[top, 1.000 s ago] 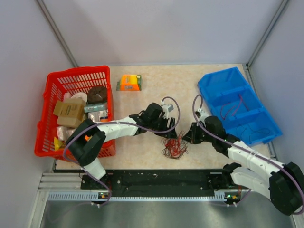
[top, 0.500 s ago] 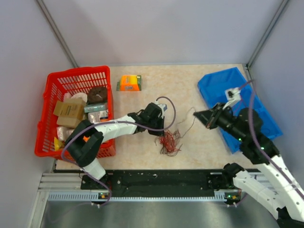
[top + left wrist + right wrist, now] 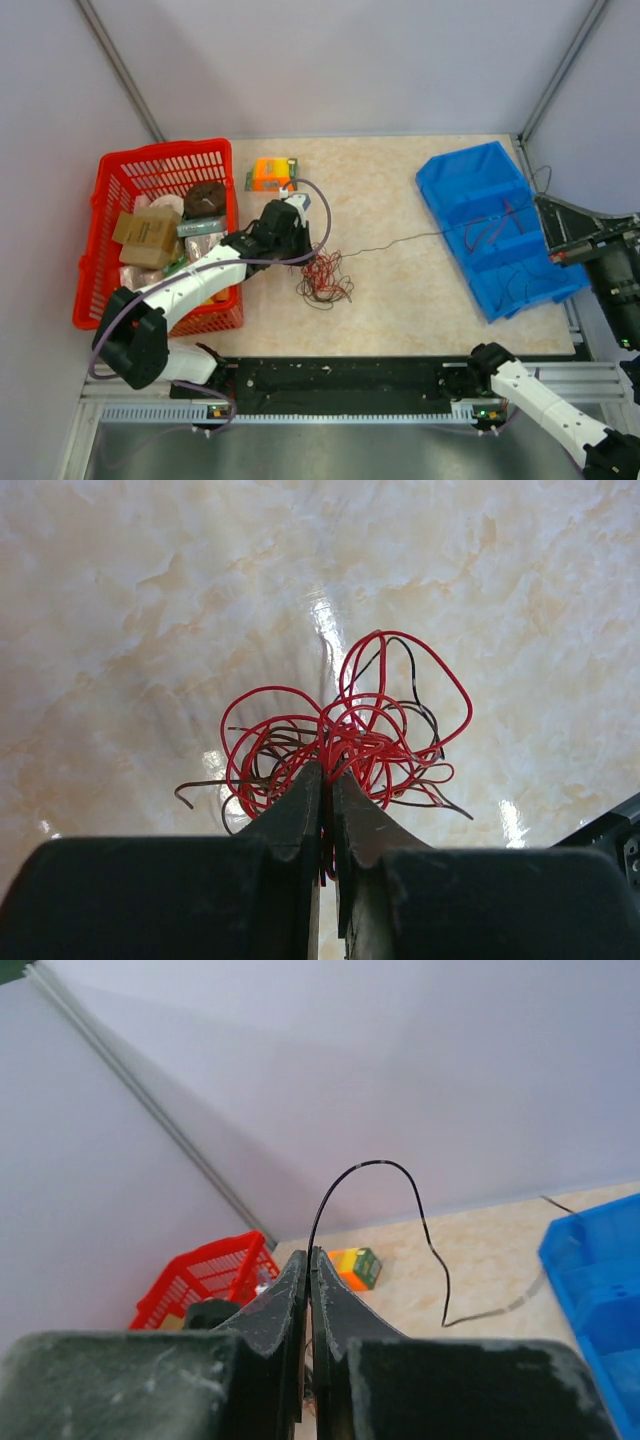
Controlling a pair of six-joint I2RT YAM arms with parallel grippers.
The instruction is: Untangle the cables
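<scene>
The cables [image 3: 322,280] sit as a small wiry tangle of red and dark strands on the counter [image 3: 400,180], near its middle and just to the right of the red basket [image 3: 112,200]. The left arm [image 3: 215,268] reaches out from the basket side and ends right at the upper left edge of the tangle. In the left wrist view the left jaws are pressed together with several red strands caught between their tips, and the rest of the cables [image 3: 345,735] fans out in loops just beyond and to both sides of those tips, over the pale marbled counter [image 3: 100,630]; whether the bundle rests on the surface or hangs a little above it cannot be told. From the tangle a single dark wire [image 3: 400,242] runs out to the right across the counter, over the blue bin [image 3: 460,175], towards the right arm [image 3: 600,255], which is held high at the right edge of the top view. In the right wrist view the right jaws are closed on the end of this single dark wire [image 3: 380,1163], which rises from between the tips, arches over and drops towards the counter well below. A few loose thin wires [image 3: 497,222] lie in the compartments of the blue bin, and an orange box [image 3: 273,173] stands behind the tangle, apart from it
</scene>
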